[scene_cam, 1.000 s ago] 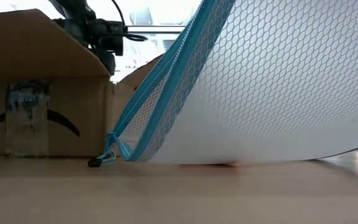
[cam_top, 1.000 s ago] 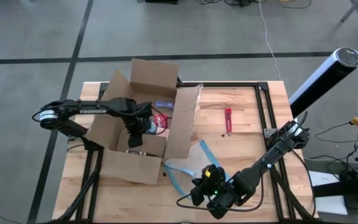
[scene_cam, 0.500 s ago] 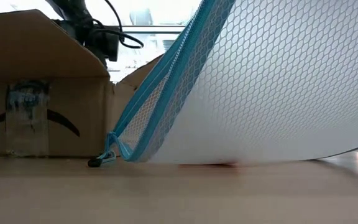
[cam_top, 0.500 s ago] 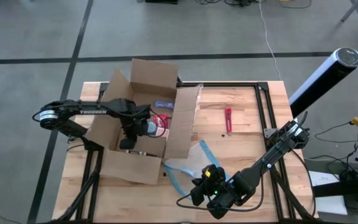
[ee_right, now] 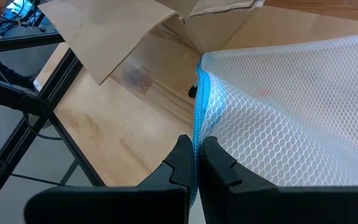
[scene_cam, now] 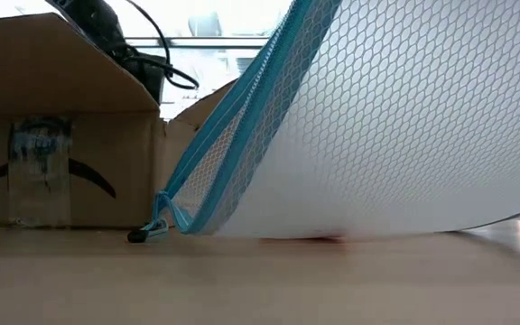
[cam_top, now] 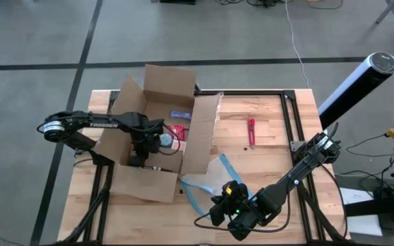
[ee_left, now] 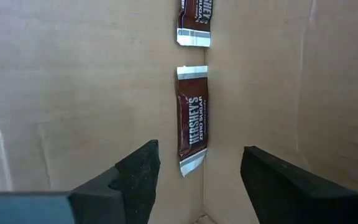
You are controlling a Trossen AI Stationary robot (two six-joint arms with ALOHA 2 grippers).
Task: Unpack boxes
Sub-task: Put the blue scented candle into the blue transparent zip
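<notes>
Cardboard box sits open on the table's left half; the left gripper hangs inside it, fingers spread above a chocolate bar. The right gripper pinches the mesh pouch's blue edge.

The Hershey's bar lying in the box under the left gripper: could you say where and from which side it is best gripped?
Probably across its narrow middle, coming straight down from above. The Hershey's bar lies flat on the floor of the box, close beside a wall. The left gripper hangs open, its fingers flanking the bar's long sides. The right gripper holds the mesh pouch.
</notes>
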